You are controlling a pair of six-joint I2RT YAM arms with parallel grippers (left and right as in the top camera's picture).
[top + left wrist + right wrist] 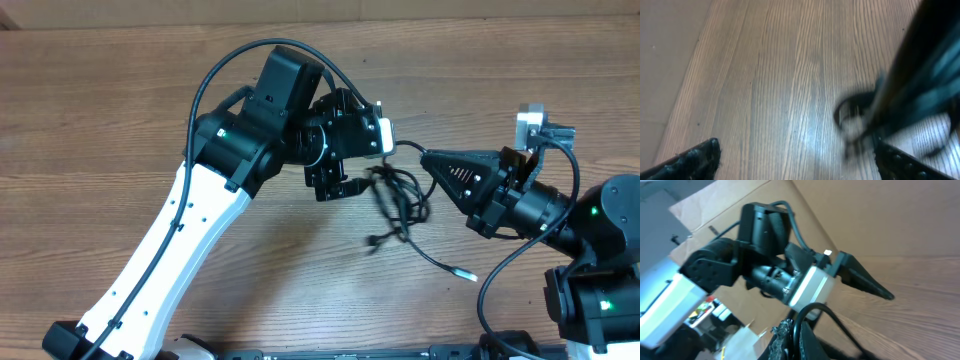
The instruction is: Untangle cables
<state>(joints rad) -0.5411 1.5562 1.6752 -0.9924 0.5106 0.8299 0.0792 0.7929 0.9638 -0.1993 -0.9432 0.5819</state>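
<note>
- Right end effector (432, 160): fingers appear pressed into one wedge, apparently pinching a thin strand. The wrist view is too cluttered to confirm this.
- Left end effector (338, 190): spread wide and holding nothing, with its fingers (695, 157) well apart. It hangs just beside the knot.
- Cables (400, 200): a loose tangle hanging in the air from the right end effector, between the two end effectors.
- Recommended: the left should take one single loop at the knot's edge, then both draw apart slowly, keeping strain off the plugs.
- Orientation: the long axis runs from the left end effector diagonally toward the right arm's base. The free tail ends in a silver-tipped plug (466, 273) pointing that way.
</note>
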